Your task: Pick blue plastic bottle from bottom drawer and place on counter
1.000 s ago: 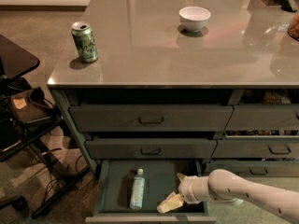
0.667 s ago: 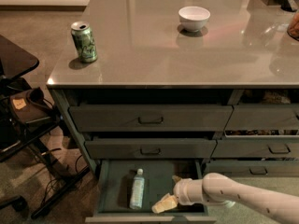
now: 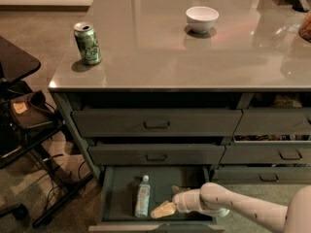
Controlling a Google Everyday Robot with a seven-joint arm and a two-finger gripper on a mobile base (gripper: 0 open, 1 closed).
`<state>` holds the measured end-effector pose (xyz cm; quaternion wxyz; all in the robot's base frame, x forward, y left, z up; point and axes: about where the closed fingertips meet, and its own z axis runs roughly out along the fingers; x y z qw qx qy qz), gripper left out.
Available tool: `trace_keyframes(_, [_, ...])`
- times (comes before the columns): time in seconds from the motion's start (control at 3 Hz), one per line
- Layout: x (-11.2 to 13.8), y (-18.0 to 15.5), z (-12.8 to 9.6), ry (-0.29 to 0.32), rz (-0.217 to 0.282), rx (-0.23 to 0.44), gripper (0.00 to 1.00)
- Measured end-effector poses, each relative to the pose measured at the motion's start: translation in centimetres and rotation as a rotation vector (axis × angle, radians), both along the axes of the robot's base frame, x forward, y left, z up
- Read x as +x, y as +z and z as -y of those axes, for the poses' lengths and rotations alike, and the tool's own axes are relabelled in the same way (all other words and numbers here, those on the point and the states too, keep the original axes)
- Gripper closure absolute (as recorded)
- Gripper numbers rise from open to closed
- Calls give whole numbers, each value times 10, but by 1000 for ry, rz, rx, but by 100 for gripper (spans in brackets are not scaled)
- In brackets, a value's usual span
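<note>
The blue plastic bottle (image 3: pixel 143 196) lies lengthwise in the open bottom drawer (image 3: pixel 114 193), white cap toward the back. My gripper (image 3: pixel 162 210) reaches in from the right on a white arm, inside the drawer, its cream fingertips just right of the bottle's lower end and not touching it. The counter (image 3: pixel 160 52) is the glossy grey-brown top above the drawers.
A green soda can (image 3: pixel 87 43) stands near the counter's left front corner. A white bowl (image 3: pixel 202 19) sits further back. Two closed drawers lie above the open one. A black side table and chair frame (image 3: pixel 24 110) stand to the left.
My gripper has moved left inside the drawer, closer to the bottle's lower end. The bottle has not moved.
</note>
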<state>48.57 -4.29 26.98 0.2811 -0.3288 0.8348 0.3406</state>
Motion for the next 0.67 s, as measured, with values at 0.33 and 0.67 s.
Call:
trace_keyframes(0.33, [0,0,0,0,0,0,0])
trace_keyframes(0.67, [6,-16,-18,-30,-35,58,0])
